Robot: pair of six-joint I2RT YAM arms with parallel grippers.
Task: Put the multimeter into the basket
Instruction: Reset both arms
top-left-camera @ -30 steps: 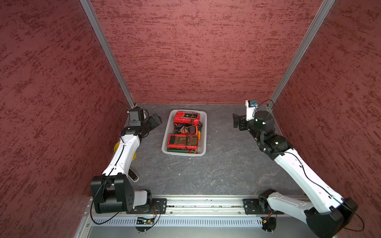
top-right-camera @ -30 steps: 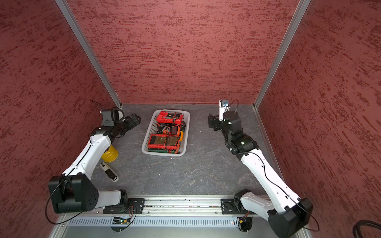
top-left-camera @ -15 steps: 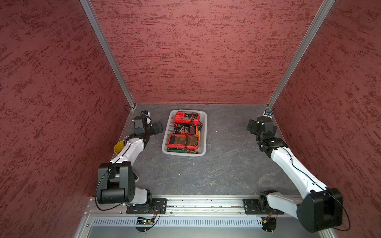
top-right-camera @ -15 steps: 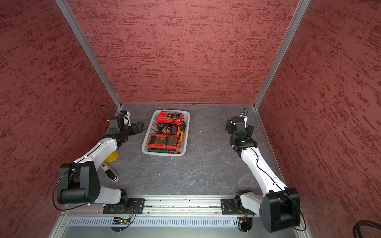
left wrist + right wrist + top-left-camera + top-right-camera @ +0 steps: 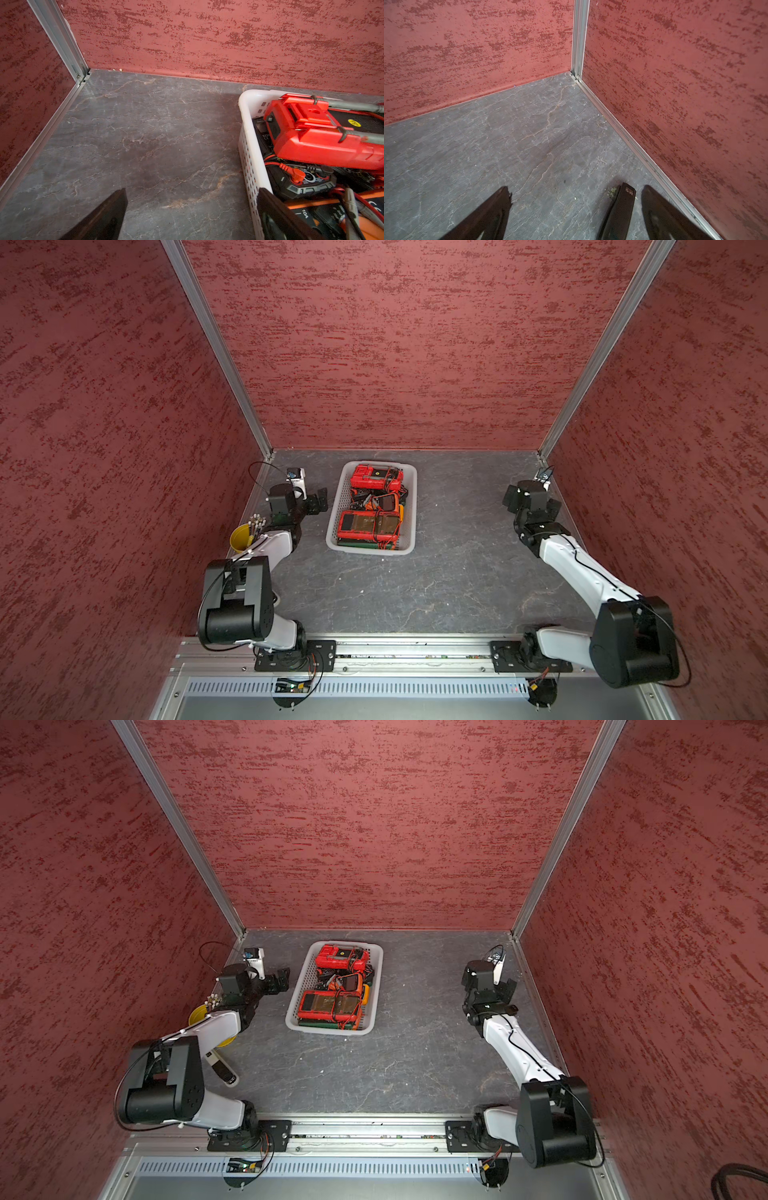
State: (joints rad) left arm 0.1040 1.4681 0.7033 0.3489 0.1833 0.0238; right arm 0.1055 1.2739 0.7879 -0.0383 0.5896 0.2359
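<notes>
The white perforated basket (image 5: 411, 514) (image 5: 376, 990) stands at the back middle of the table. Several multimeters lie in it: a red one (image 5: 376, 477) (image 5: 311, 143) at the far end, an orange one (image 5: 386, 502) in the middle, a red one (image 5: 369, 526) (image 5: 328, 1004) at the near end. Every multimeter I see is inside it. My left gripper (image 5: 318, 501) (image 5: 192, 191) hangs open and empty just left of the basket rim (image 5: 245, 99). Far from the basket, my right gripper (image 5: 509, 988) (image 5: 576, 188) is open over the table by the right wall.
A yellow cup (image 5: 240, 537) (image 5: 197, 1015) with white-tipped sticks stands by the left wall, partly behind my left arm. A black-and-white pen-like object (image 5: 222, 1071) lies near the left arm's base. A flat black bar (image 5: 620, 212) lies on the table below my right fingers.
Both arms have folded back and sunk lower. The left gripper has stayed just left of the basket, the right one has swung out to the right wall. Both stayed open.
</notes>
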